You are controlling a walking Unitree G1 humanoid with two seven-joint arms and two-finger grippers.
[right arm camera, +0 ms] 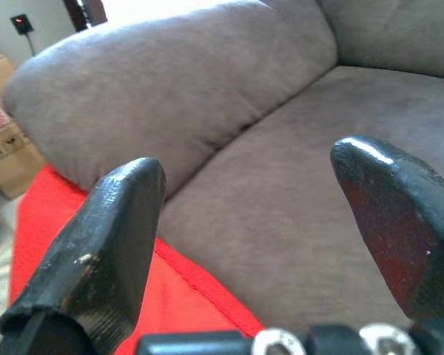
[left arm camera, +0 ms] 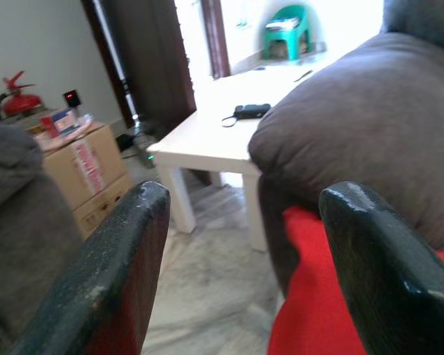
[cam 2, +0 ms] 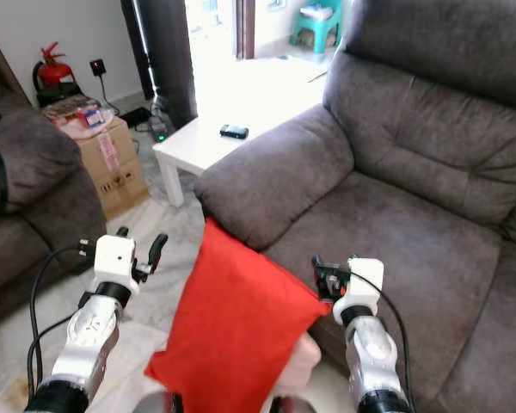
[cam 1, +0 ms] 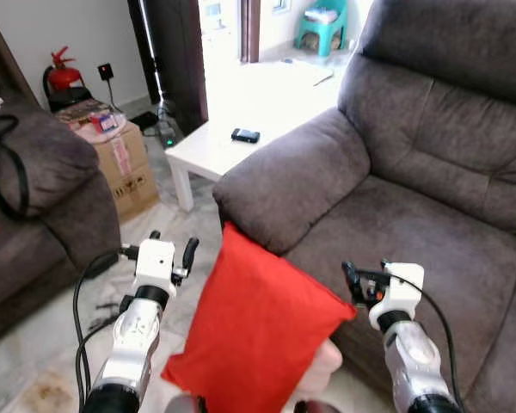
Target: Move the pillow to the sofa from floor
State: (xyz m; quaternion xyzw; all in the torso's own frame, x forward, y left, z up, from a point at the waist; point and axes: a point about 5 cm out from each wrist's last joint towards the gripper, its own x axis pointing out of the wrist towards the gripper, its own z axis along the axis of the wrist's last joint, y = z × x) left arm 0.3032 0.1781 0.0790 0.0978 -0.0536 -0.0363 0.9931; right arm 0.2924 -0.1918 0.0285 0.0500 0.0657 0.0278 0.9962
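Two wide-open grippers, left gripper (cam 1: 170,249) and right gripper (cam 1: 366,277), flank a smooth red pillow (cam 1: 254,325) against the plush grey sofa (cam 1: 430,172).

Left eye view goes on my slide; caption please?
Open grippers flank a red pillow leaning against the grey sofa.

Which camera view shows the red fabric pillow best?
The left eye view: the red fabric pillow appears nearly whole, leaning against the grey sofa armrest. The right eye view shows much the same. Both wrist views catch just a red corner between open black fingers.
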